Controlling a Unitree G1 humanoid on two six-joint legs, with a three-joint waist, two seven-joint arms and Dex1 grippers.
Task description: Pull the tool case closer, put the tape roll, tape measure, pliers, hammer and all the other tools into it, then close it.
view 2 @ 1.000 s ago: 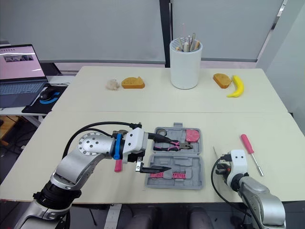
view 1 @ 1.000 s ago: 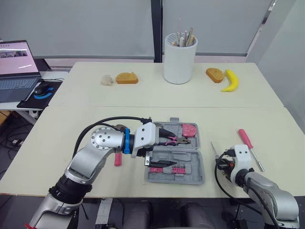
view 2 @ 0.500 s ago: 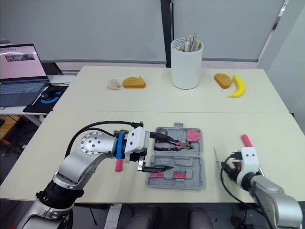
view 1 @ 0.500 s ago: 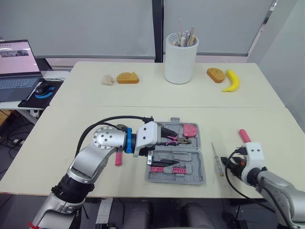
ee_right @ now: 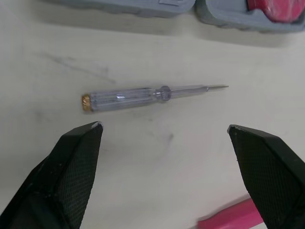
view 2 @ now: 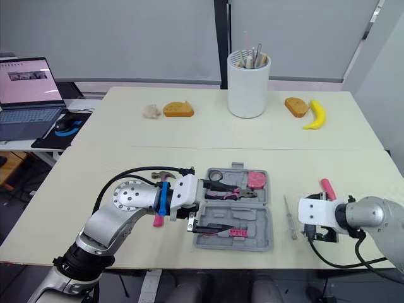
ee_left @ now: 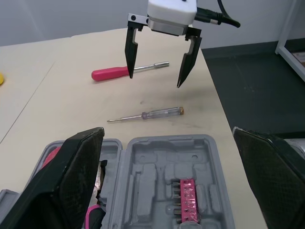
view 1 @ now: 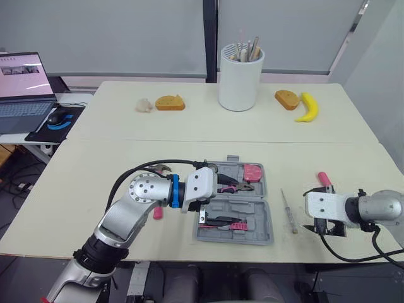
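Right wrist view has the right gripper [ee_right: 164, 131] spread open above the clear screwdriver [ee_right: 152, 93] lying right of the open tool case [view 1: 255, 218], which holds pliers [view 1: 235, 187], tape measure [view 1: 252, 172] and tape roll [view 2: 216, 175]; the hammer [view 2: 157, 218] left of it, the pink screwdriver [view 1: 324, 178] and closing remain, with the left gripper [ee_left: 166, 138] wide open over the case.

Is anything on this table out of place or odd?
Nothing is spilled or broken. Three tools lie outside the open tool case: a clear-handled screwdriver and a pink screwdriver on its right, a hammer on its left.
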